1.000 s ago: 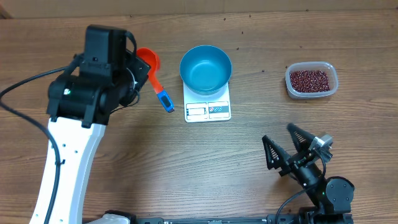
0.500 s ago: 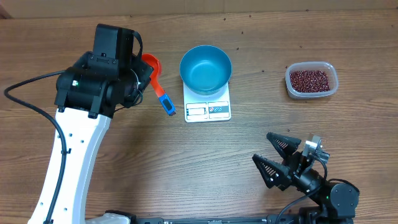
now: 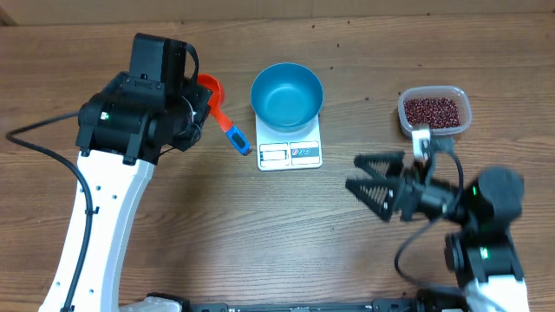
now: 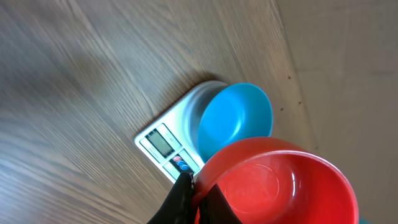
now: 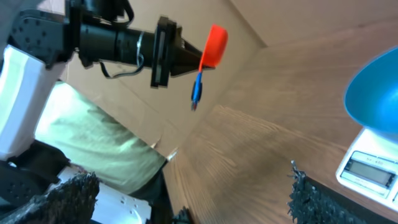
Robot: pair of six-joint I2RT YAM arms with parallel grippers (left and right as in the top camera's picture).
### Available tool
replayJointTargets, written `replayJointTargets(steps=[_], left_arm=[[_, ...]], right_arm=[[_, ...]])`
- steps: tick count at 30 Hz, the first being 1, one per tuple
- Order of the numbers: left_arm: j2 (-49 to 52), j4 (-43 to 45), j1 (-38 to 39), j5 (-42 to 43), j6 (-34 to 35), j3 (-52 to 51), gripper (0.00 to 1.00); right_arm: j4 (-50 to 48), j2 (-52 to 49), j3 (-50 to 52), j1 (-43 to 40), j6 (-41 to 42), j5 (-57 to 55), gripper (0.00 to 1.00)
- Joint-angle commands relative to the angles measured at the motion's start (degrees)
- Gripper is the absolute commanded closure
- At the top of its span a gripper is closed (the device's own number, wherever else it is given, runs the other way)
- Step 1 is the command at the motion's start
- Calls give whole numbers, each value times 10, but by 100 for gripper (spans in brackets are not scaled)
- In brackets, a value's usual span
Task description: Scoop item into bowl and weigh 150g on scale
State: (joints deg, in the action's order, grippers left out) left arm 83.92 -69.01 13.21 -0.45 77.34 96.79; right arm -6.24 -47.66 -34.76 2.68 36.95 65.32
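Observation:
The blue bowl [image 3: 287,95] stands empty on the white scale [image 3: 290,152] at the table's middle back. Dark red-brown beans [image 3: 431,110] fill a clear tub at the right. My left gripper [image 3: 198,100] is shut on an orange-red scoop [image 3: 209,89], whose blue handle [image 3: 237,139] points toward the scale. In the left wrist view the black fingertips [image 4: 185,190] pinch the scoop's rim [image 4: 280,180], above the bowl [image 4: 235,121] and scale [image 4: 163,144]. My right gripper [image 3: 371,185] is open and empty, to the right of the scale and pointing left.
The clear rectangular tub [image 3: 460,123] sits at the back right, just behind my right arm [image 3: 486,208]. The left arm's white link [image 3: 95,217] crosses the left side of the table. The right wrist view shows the held scoop [image 5: 213,46] and the bowl [image 5: 376,87].
My right arm has risen from the front edge and turned, its open jaws now pointing left near the table's middle. The left arm and scoop have shifted slightly right.

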Motion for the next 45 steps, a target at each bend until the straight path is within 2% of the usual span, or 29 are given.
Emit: replayJointTargets(steps=[1, 3, 6, 10, 12, 18, 22, 25, 26, 28, 31, 37, 45], left_arm=[[2, 1, 3, 22, 82, -3, 96], [3, -1, 3, 22, 82, -3, 96], [5, -18, 3, 22, 82, -3, 96], [12, -40, 3, 25, 104, -3, 96], [20, -53, 4, 39, 130, -3, 96], [50, -103, 5, 73, 177, -3, 96], [75, -120, 11, 95, 181, -3, 96], [88, -121, 23, 95, 181, -3, 96], [94, -121, 28, 94, 181, -3, 96], [103, -121, 37, 93, 181, -3, 96], [116, -120, 50, 93, 186, -3, 96], [130, -120, 69, 90, 203, -3, 96], [132, -120, 75, 73, 232, -3, 96]], right_arm=[[-51, -69, -24, 3, 14, 38, 0], [-96, -114, -24, 3, 28, 30, 0], [-166, -178, -24, 5, 109, 16, 0], [-253, -243, -24, 54, 189, -17, 17], [-271, -255, -24, 90, 209, -60, 20], [-267, -256, -24, 199, 223, -204, 26], [-243, -256, -24, 253, 248, -296, 30], [-228, -256, -24, 281, 248, -338, 39], [-228, -256, -24, 287, 248, -346, 43], [-228, -256, -24, 301, 248, -362, 46], [-228, -256, -24, 318, 248, -384, 56], [-214, -256, -24, 336, 268, -422, 70], [-204, -256, -24, 336, 308, -435, 74]])
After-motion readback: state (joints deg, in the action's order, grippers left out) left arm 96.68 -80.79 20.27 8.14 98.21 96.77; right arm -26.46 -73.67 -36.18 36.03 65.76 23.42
